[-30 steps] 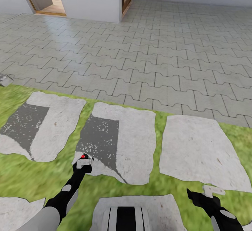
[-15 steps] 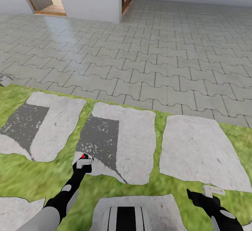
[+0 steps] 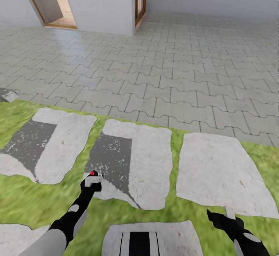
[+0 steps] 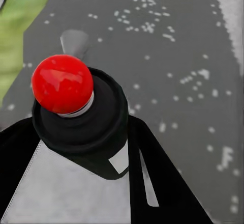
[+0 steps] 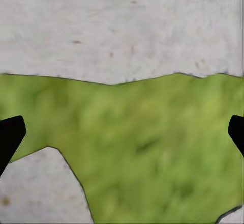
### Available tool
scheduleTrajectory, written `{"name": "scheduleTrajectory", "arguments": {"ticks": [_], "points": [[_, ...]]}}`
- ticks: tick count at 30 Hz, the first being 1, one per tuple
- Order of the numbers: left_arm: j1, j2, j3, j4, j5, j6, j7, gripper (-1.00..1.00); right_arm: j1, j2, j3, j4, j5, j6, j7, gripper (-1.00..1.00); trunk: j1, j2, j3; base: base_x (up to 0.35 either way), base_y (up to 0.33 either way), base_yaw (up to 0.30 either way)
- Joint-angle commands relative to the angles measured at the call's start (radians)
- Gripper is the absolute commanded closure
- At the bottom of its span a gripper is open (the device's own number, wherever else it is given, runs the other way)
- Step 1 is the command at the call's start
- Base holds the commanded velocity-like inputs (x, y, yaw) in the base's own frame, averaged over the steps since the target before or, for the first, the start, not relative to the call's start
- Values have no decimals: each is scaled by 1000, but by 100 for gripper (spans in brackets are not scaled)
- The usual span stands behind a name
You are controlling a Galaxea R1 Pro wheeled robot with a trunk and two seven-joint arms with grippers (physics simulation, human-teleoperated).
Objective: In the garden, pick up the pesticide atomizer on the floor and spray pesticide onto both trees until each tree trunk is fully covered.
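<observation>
Left claw [image 3: 92, 180] clenched around pesticide atomizer [image 4: 76, 112], red tip [image 3: 92, 173] pointing far, over near edge of stepping stone [image 3: 151, 159]. Right claw [image 5: 122, 132] spread wide, holding nothing, over grass [image 3: 35, 201]. Far ahead: grey paving [image 3: 174, 70], white house [image 3: 100, 0]. Trees unseen, turn probably needed.

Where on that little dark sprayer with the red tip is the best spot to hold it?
Around its dark round body, below the red tip, from the two sides: that is how the left claw holds the pesticide atomizer now. The body gives the fingers something to clamp, and the red tip stays uncovered.
</observation>
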Motion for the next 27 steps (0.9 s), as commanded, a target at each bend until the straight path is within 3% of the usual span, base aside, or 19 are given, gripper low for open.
{"name": "scheduleTrajectory", "arguments": {"ticks": [1, 18, 24, 27], "points": [[-1, -1, 8, 1, -7, -3, -7, 100, 0, 0, -1, -1, -4, 5, 2, -100, -1, 0, 3, 0, 0, 0], [-1, -1, 8, -8, -5, 2, -6, 100, 0, -3, -6, -2, -2, 5, 3, -100, -8, 4, 69, 0, 0, 0], [-1, -1, 8, -49, -5, 7, -6, 100, 0, -3, -9, -8, -3, 5, 4, -100, -11, 5, 92, 0, 0, 0], [-2, -1, 8, -91, -4, 49, -6, 100, 0, -2, -10, -48, -4, 5, 4, -100, -12, 6, 104, 0, 0, 0]]}}
